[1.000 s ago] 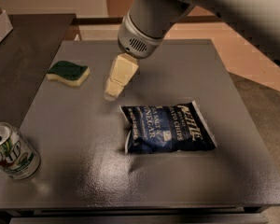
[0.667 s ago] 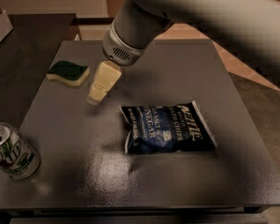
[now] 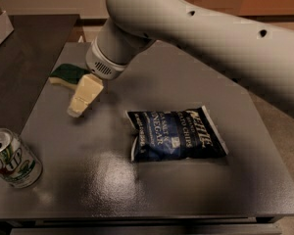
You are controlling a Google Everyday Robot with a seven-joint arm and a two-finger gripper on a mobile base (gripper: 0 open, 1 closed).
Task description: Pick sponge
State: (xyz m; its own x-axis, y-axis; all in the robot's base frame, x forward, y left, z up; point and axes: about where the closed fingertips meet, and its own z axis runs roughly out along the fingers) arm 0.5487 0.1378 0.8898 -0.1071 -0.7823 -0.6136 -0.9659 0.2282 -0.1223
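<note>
Right now, your gripper (image 3: 76,109) hangs low over the rear left part of the dark table (image 3: 186,195), angled down and leftward, its tip just in front of the sponge (image 3: 66,74). The sponge lies flat near the table's back left edge, green side up, its right end hidden behind the wrist. Whether the gripper is wide or narrow, you cannot tell. A blue Kettle chip bag (image 3: 176,133) lies mid-table; a 7UP can (image 3: 12,158) stands front left.
</note>
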